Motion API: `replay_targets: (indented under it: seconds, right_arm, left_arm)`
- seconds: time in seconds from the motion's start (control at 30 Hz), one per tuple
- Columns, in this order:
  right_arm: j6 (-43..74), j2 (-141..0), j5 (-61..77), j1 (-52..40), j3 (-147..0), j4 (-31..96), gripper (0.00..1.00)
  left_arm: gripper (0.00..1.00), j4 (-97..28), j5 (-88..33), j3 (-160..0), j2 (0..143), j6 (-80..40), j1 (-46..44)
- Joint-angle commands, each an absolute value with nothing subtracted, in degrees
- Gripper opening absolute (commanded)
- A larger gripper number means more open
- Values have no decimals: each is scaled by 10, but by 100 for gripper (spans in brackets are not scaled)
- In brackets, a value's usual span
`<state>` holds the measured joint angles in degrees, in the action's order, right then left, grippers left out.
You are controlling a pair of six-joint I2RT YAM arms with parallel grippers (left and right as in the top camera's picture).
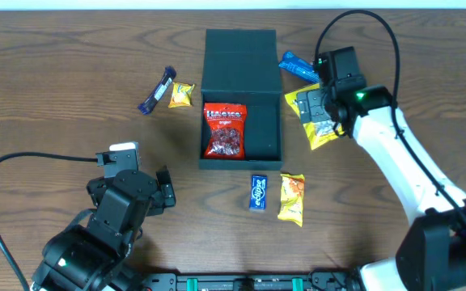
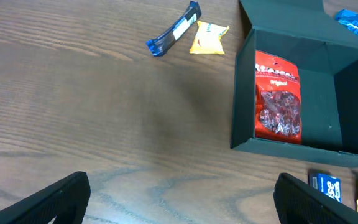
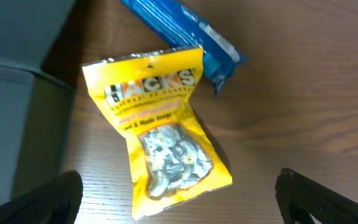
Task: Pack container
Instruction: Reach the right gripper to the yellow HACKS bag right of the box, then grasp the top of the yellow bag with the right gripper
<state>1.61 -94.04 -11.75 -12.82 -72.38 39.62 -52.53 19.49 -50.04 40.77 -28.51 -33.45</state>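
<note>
My right gripper gapes wide over the yellow plastic packet beside the dark teal-green cardboard box, my left gripper equally wide.

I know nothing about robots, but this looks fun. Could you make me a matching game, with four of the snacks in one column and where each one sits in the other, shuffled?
Things:
1. red packet
2. yellow Hacks packet
3. small blue packet
4. dark blue bar

Places:
A. left of the container, beside a small yellow packet
B. inside the container
C. under the open right gripper
D. in front of the container, nearer the robot

Pairs: 1-B, 2-C, 3-D, 4-A
</note>
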Motion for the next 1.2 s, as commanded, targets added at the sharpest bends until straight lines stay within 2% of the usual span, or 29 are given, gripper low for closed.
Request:
replay_targets:
  seconds: [0.0, 0.2, 0.3, 0.43, 0.77, 1.07, 1.13, 1.17]
  right_arm:
    - [-5, -936, -96, -102, -738, 411, 99]
    - [52, -939, -63, -62, -726, 394, 98]
    - [-32, -947, 50, -49, -726, 395, 99]
    - [-143, -956, 53, -56, -726, 392, 99]
    - [-203, -1031, 45, -53, -726, 381, 99]
    - [-204, -1110, 56, -53, -726, 345, 99]
    - [-200, -1115, 57, -53, -726, 340, 92]
    - [-190, -1116, 56, -53, -726, 338, 79]
  left_arm:
    - [95, -527, 199, -500, 408, -289, -333]
    - [95, -527, 199, -500, 408, -290, -333]
    - [95, -527, 199, -500, 408, -290, -333]
    - [95, -527, 199, -500, 408, -289, -333]
    - [95, -527, 199, -500, 408, -290, -333]
    - [95, -527, 199, -500, 408, -289, -333]
    - [95, -527, 199, -500, 408, -289, -333]
    - [95, -527, 199, -500, 408, -290, -333]
